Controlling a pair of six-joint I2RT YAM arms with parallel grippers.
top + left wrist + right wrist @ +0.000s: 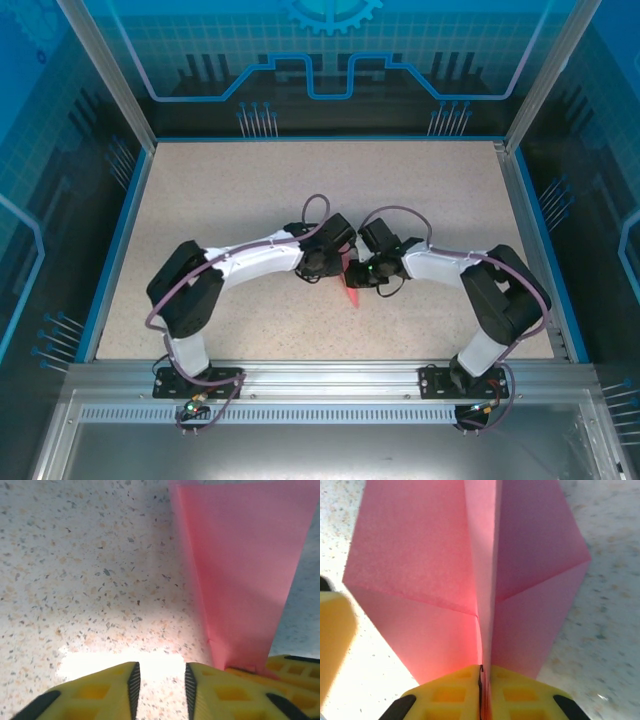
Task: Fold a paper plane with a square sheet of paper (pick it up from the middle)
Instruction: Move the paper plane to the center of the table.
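Paper plane (420, 570), pink, centre fold pinched in clenched right pincer (481, 672). Left pincer (160, 672) released, narrowly parted, just beside plane's edge, low over speckled worktop (75, 580).

The left gripper (160, 680) shows its two yellow fingers (107, 692) at the bottom edge. They stand slightly apart, with bare speckled tabletop (85, 580) visible in the gap. The folded pink paper (240, 570) tapers down from the top right, and its narrow end touches the finger nearer that side.

Speckled beige tabletop (250, 200), blue border (118, 250), aluminium rail (320, 375) along near edge.
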